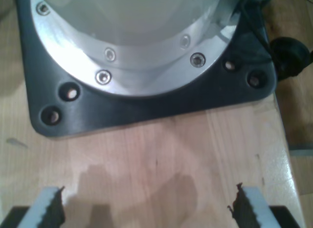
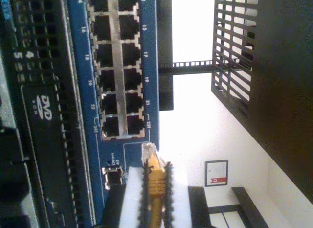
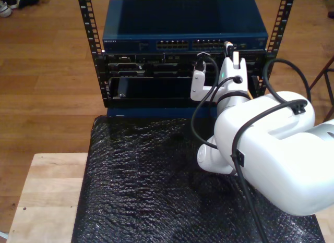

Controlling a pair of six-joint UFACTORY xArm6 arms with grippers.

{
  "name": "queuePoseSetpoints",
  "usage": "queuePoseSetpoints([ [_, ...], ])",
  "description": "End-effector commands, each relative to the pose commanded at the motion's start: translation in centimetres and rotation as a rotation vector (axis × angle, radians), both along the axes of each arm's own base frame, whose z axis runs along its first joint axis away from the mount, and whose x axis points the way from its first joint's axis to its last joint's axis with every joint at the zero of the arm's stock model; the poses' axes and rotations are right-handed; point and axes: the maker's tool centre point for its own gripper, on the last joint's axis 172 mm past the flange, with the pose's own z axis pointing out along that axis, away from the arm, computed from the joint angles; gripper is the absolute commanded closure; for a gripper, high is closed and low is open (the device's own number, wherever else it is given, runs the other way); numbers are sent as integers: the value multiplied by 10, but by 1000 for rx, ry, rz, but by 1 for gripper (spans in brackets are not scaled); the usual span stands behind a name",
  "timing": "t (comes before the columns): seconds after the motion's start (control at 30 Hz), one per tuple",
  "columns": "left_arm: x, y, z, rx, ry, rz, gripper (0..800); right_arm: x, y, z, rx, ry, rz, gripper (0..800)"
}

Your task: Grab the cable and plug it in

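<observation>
The cable is yellow-orange with a clear plug at its tip. My second gripper is shut on it just behind the plug. The plug points at the blue network switch and hangs just off its face, beyond the last pair of ports. In the exterior view my second gripper is at the switch front, toward that view's right, with the cable's plug at its tip. My first gripper is open with nothing between its fingers, over a wooden table.
A black base plate with a metal flange lies just ahead of my first gripper. Black rack posts flank the switch, with a black DVD-drive unit beside it. Black bubble wrap covers the table. Thick black arm cables loop near my second gripper.
</observation>
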Motion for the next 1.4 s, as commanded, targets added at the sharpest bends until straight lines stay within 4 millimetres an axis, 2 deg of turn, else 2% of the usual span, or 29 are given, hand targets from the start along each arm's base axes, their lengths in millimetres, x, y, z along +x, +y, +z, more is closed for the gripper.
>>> queuePoseSetpoints([
  [0.9, 0, 0, 0, 0, 0, 0, 0, 5, 7, -7, -4, 5, 16, 800],
  [1.4, 0, 0, 0, 0, 0, 0, 0, 11, 10, -4, -4, -9, 22, 800],
])
